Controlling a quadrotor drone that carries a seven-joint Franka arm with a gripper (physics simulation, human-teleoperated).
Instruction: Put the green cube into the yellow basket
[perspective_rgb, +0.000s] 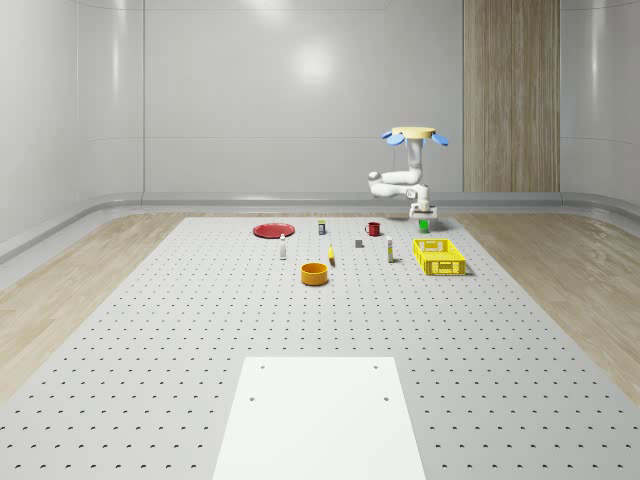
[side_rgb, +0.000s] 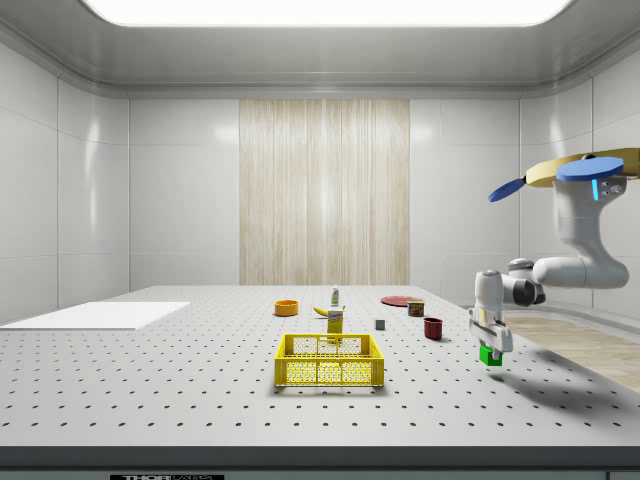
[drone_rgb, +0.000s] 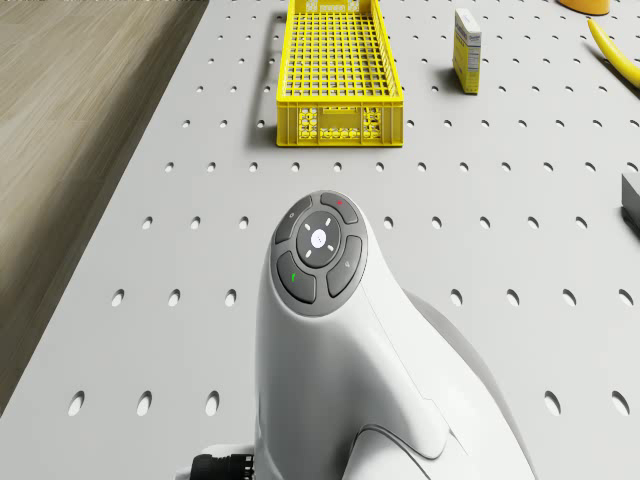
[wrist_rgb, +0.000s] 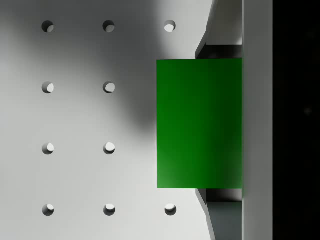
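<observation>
The green cube (wrist_rgb: 199, 122) sits between my gripper's fingers (wrist_rgb: 222, 200), which press on two opposite faces; the gripper (wrist_rgb: 222, 122) is shut on it. From the side, the gripper (side_rgb: 490, 343) holds the cube (side_rgb: 490, 355) low over the perforated table. The yellow basket (side_rgb: 330, 360) stands to the side view's left of it, some way off. In the whole-scene view the cube (perspective_rgb: 424, 226) hangs just behind the basket (perspective_rgb: 438, 256). The drone (perspective_rgb: 413, 133) hovers above, with the arm bent down from it. The drone view looks past the arm's wrist (drone_rgb: 318, 250) to the basket (drone_rgb: 340, 102).
A red mug (perspective_rgb: 373, 228), a small box (perspective_rgb: 389, 252), a grey block (perspective_rgb: 359, 243), a banana (perspective_rgb: 331, 257), an orange bowl (perspective_rgb: 315, 273), a bottle (perspective_rgb: 283, 247), a can (perspective_rgb: 322, 227) and a red plate (perspective_rgb: 272, 230) lie to the whole-scene view's left. A white sheet (perspective_rgb: 320, 420) lies at the front.
</observation>
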